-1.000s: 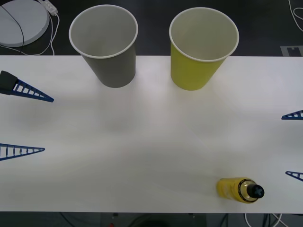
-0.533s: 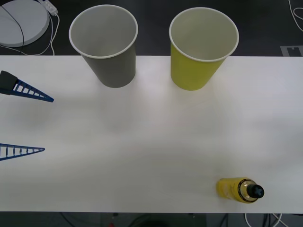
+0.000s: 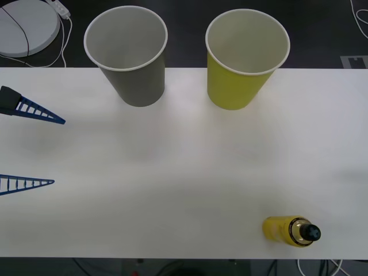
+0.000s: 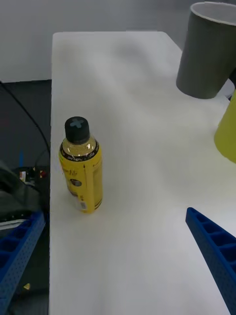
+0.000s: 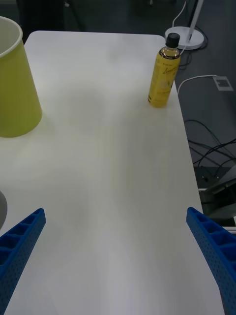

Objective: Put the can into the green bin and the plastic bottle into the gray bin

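One plastic bottle (image 3: 291, 231) (upright, 5 o'clock) | gray bin (image 3: 127, 54), green bin (image 3: 245, 58) at 12 | white table (image 3: 184, 172) | left gripper (image 3: 56, 152) and right gripper (image 4: 118, 275) both spread wide, holding nothing.

Plastic bottle (image 3: 290, 231) front-right, well before green bin (image 3: 244, 60)

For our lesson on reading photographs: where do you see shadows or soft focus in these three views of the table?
Front view: faint blurred shadows on the white table, light even, no glare. Right wrist view: the plastic bottle is sharp, the blue fingers at the edge softer. Left wrist view: soft grey shading on the table beside the green bin.
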{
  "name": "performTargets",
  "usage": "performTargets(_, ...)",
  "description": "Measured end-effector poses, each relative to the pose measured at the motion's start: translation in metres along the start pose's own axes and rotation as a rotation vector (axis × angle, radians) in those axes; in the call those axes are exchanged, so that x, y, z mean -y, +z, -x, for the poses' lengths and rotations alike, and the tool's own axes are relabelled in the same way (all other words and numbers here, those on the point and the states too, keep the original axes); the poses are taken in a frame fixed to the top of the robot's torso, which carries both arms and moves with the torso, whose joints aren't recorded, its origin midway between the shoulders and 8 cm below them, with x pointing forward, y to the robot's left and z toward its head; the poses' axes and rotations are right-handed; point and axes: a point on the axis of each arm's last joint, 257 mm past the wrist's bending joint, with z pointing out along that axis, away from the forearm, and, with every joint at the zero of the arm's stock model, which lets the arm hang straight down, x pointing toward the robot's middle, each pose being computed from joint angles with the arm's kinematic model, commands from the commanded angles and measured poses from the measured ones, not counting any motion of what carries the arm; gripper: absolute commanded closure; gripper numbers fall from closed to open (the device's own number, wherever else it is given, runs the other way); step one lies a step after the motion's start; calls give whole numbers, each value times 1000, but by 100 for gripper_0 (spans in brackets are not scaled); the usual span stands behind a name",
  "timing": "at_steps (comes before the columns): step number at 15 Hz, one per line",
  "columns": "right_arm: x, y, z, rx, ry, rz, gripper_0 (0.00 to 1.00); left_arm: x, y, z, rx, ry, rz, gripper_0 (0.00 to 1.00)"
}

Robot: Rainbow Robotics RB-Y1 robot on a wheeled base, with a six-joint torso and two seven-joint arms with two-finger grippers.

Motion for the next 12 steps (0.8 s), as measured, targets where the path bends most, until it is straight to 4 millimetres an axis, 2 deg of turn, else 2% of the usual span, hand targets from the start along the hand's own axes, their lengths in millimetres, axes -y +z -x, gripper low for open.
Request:
performTargets(4,-13,-9,-24,-13,75,-21,0,0,0,0,0,0,0,0)
performTargets(8,-17,-13,-39,-18,120,-84,0,0,0,0,0,0,0,0)
performTargets(12,-26,-7,-52,-18,166,-120,0,0,0,0,0,0,0,0)
